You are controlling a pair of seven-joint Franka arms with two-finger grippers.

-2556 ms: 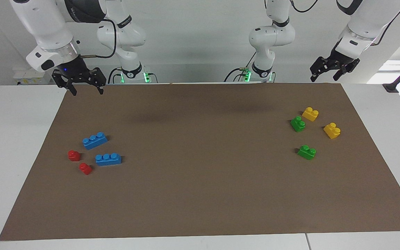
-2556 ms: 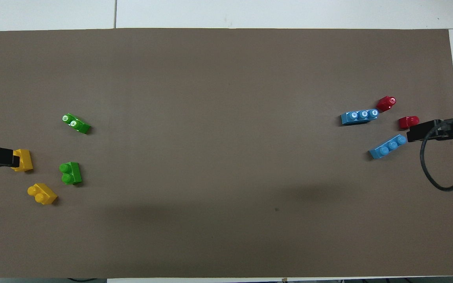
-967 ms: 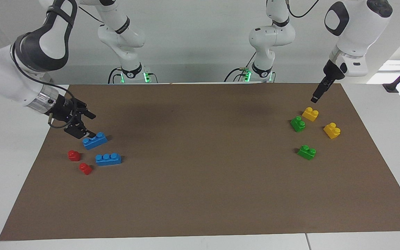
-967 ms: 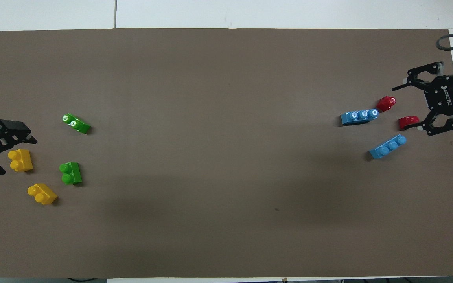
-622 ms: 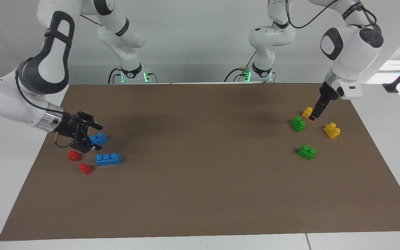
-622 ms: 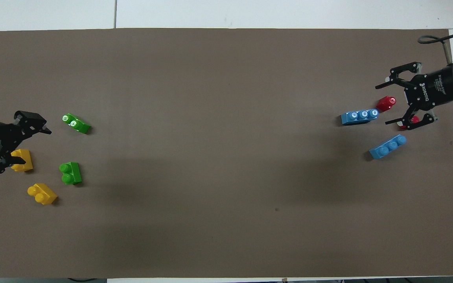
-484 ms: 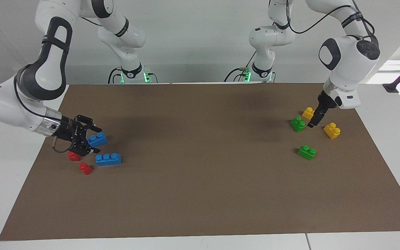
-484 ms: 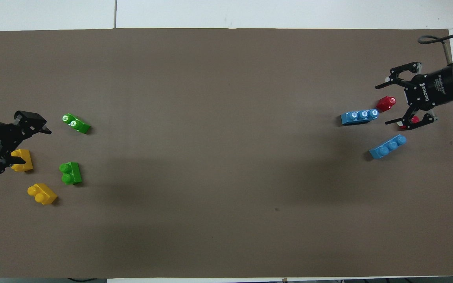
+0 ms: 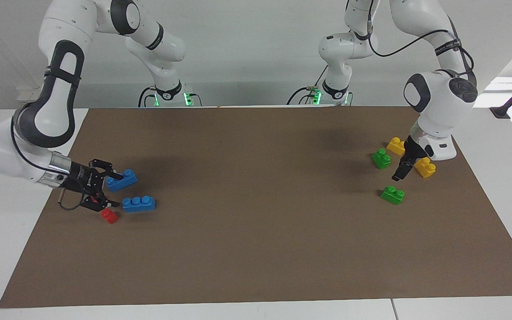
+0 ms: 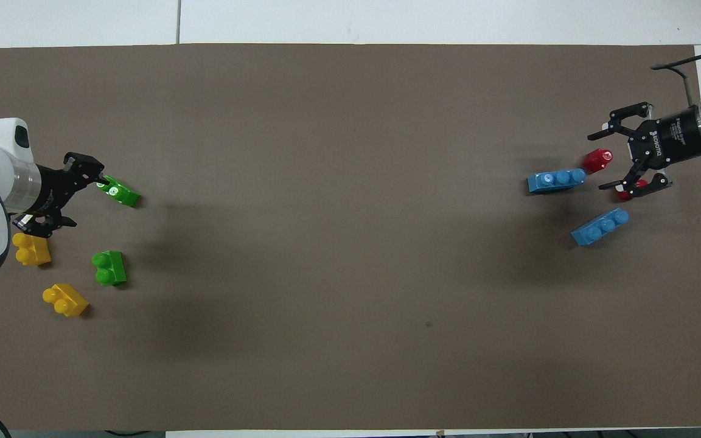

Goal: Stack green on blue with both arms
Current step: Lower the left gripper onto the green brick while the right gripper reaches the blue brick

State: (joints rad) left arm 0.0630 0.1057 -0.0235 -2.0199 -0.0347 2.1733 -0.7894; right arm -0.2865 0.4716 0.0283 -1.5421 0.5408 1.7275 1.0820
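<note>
— Since neither arm holds a brick yet, what should I watch in the facing view?

— Start at the frame's left edge, mid-height. Your right gripper [image 9: 105, 191] is low over the table [image 9: 256, 249], its fingers spread and empty. One tip shows against the slanted blue brick [image 9: 122, 180], but I cannot tell whether it touches. The level blue brick [image 9: 138, 203] lies just below in the frame, and a red brick [image 9: 110, 216] sits at the gripper's lower side. Choose one blue brick and set the fingers square across its narrow width, so you don't sweep the reds along.

— And at the frame's right?

— Your left gripper [image 9: 400, 171] shows edge-on there, just above the lone green brick [image 9: 392, 194] in the frame and, by my reading, not on it. The second green brick [image 9: 381, 158] and two yellow bricks [image 9: 425, 167] crowd its upper side. Come straight down, not sideways.

— Does the overhead view agree?

— Mostly. At that frame's left edge, mid-height, the left gripper's fingers are released. One tip covers the end of the lone green brick and the other points over bare mat. That brick lies slanted, so turn the wrist until the fingers bracket its long sides. At the right edge, in the upper half, the right gripper's fingers stand wide around another red brick, with the level blue brick just ahead of the tips. Get clear of the red before you clench. Nothing is stacked so far.
</note>
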